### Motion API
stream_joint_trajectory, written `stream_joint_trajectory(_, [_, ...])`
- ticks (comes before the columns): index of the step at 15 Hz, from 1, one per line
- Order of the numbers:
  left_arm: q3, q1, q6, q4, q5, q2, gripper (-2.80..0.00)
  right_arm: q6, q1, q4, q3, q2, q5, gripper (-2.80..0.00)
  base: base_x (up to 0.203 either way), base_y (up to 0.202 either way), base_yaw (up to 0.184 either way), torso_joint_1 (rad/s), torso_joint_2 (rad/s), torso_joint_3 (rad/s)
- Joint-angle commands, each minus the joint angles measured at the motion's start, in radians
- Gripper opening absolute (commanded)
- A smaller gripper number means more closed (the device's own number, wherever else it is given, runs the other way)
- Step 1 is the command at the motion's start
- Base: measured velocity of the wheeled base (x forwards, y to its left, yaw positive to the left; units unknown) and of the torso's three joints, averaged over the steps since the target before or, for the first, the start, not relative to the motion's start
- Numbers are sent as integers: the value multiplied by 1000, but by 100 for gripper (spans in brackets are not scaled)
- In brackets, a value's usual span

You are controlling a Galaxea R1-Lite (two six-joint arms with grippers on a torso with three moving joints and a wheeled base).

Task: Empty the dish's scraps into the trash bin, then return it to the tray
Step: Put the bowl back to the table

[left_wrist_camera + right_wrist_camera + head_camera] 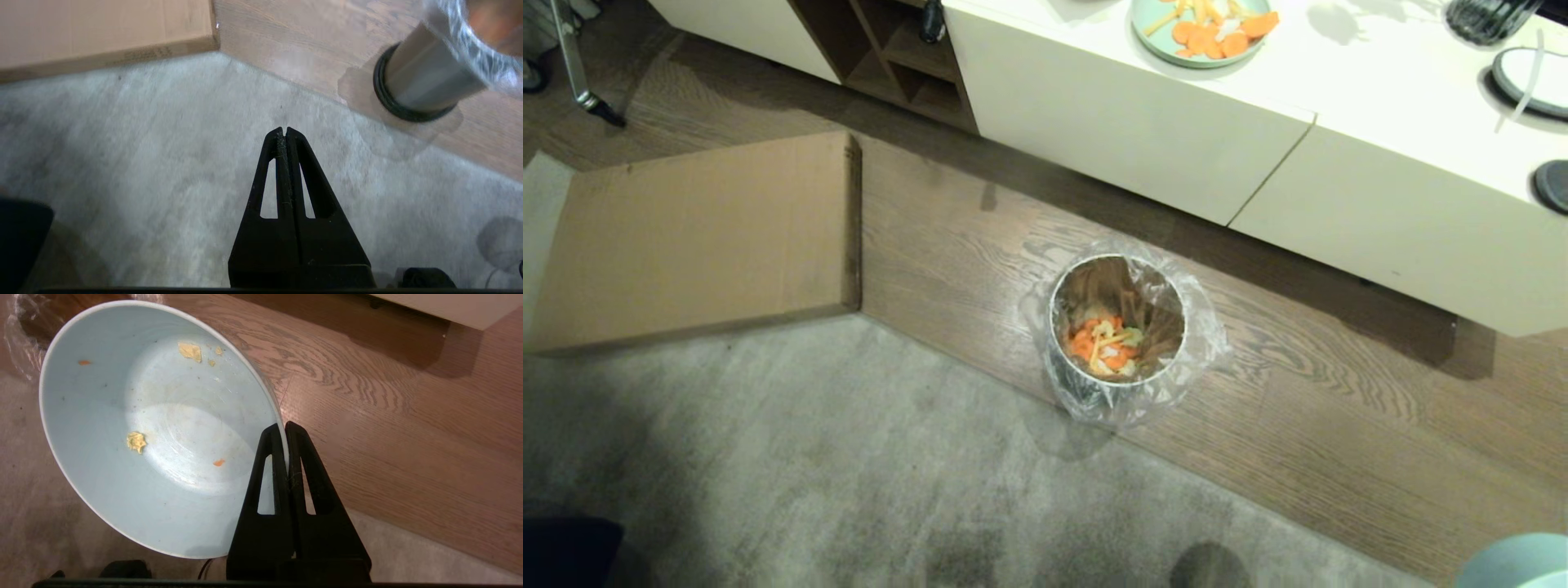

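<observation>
The right gripper [285, 428] is pinched shut on the rim of the dish [143, 428], which is nearly bare — only a few crumbs cling inside. The scraps [1107, 347] already lie in the trash bin [1117, 327], standing on the wood floor [1339, 425] ahead and to the left of that hand. The left gripper [285, 132] hangs closed and empty over the carpet [143, 163]. The tray is out of sight — probably up on the white counter [1380, 106], so the return calls for a rise and turn.

**Warm indoor light, bit of blur here and there**

Head view's evenly lit, with soft shadows under the white cabinet [1258, 163] and glare on the bin liner [1201, 327]. Left wrist view smears the bin [429, 77]. The bowl [143, 428] shows a soft sheen.
</observation>
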Motion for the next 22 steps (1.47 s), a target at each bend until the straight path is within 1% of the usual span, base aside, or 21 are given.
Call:
stream_joint_trajectory(1, [0,0,1,-1,2,0,-280,0,2,-1,0,3,0,-280,-187,0,0,2,7,7])
stream_joint_trajectory(5, [0,0,4,0,3,0,-280,1,0,-1,0,3,0,-280,-153,0,1,0,2,2])
stream_joint_trajectory(15, [0,0,6,0,3,0,-280,0,1,0,0,2,0,-280,0,0,0,0,0,3])
stream_joint_trajectory(22, [0,0,1,-1,5,0,-280,1,0,0,0,3,0,-280,0,0,0,4,3,170])
